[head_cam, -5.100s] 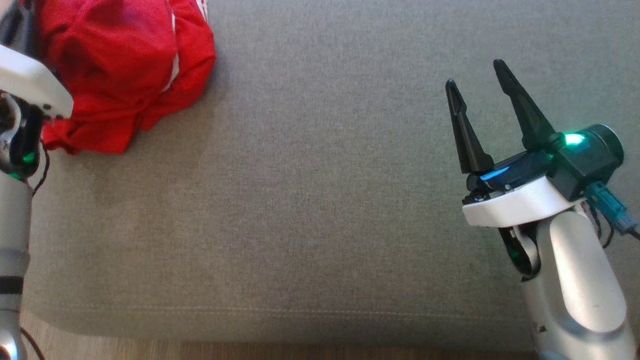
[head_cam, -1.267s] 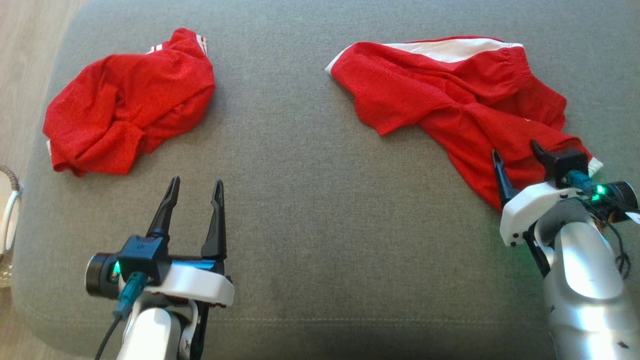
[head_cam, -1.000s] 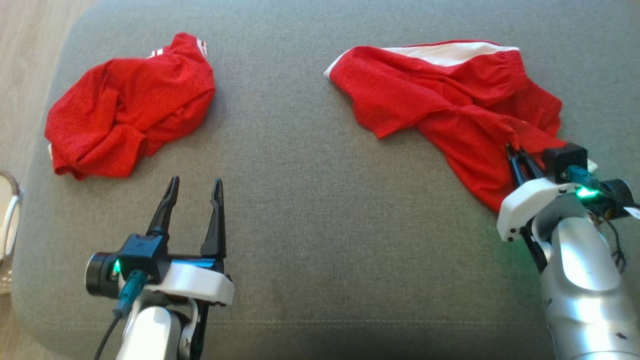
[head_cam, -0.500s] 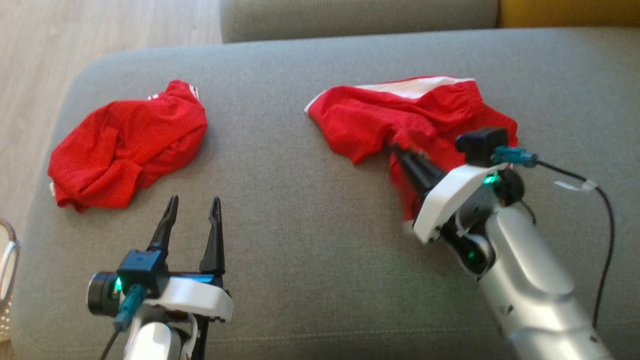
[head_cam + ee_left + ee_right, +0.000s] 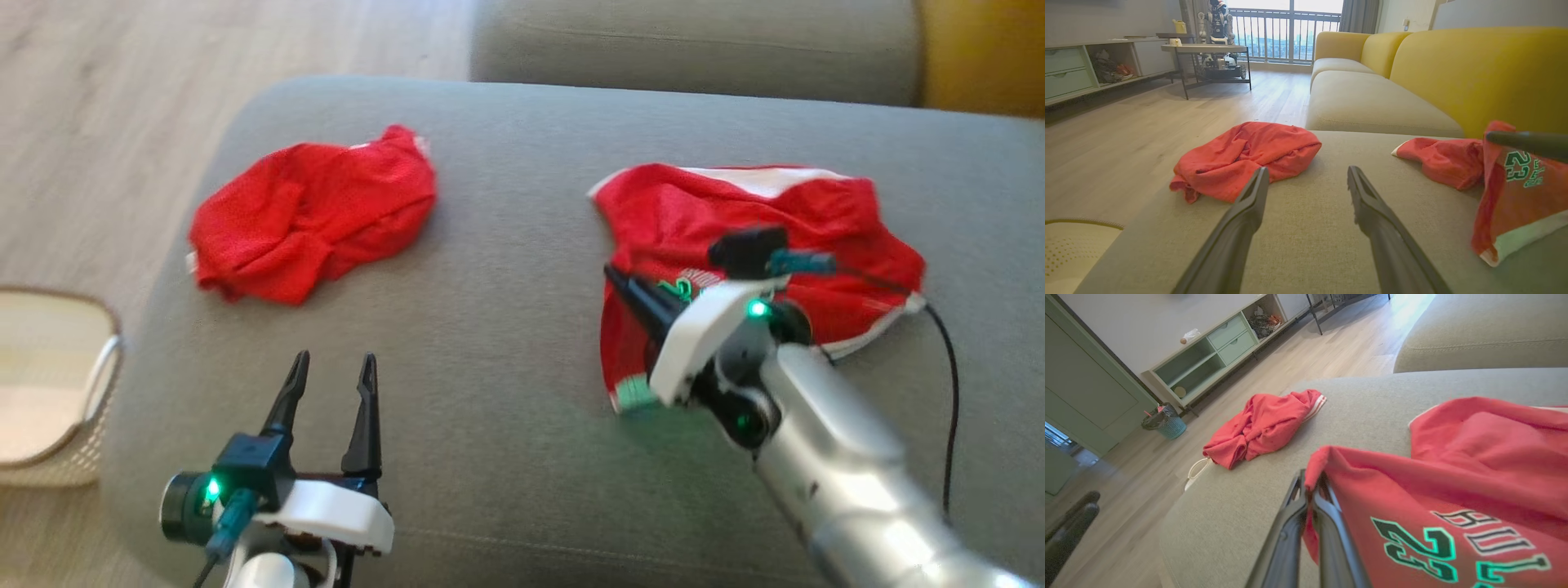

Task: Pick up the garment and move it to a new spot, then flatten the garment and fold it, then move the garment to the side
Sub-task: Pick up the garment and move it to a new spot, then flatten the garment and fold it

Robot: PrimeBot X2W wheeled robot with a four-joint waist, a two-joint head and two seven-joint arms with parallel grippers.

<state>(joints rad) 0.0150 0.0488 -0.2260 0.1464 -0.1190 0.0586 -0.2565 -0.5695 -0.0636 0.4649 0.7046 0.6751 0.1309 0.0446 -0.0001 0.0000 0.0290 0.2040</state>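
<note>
A red garment point(image 5: 735, 204) with a green "23" print lies partly spread on the right half of the grey cushion point(image 5: 506, 327). My right gripper point(image 5: 612, 273) is shut on a fold of its edge and holds that part up off the cushion. The cloth hangs from the tips, as the right wrist view shows at the gripper point(image 5: 1310, 482) and garment point(image 5: 1453, 490). My left gripper point(image 5: 335, 363) stands open near the cushion's front left, with nothing between its fingers. In the left wrist view, the left gripper point(image 5: 1306, 173) points between both cloths, and the lifted garment point(image 5: 1515, 196) hangs at right.
A second red garment point(image 5: 318, 212) lies crumpled at the cushion's far left. A pale basket point(image 5: 106, 384) stands on the wood floor left of the cushion. Another grey cushion point(image 5: 694, 41) and a yellow sofa point(image 5: 1474, 69) lie behind.
My right gripper has shut on the garment's near edge, then lifted it and drawn it leftward, folding cloth over. The head camera has shifted. The left gripper has opened and moved.
</note>
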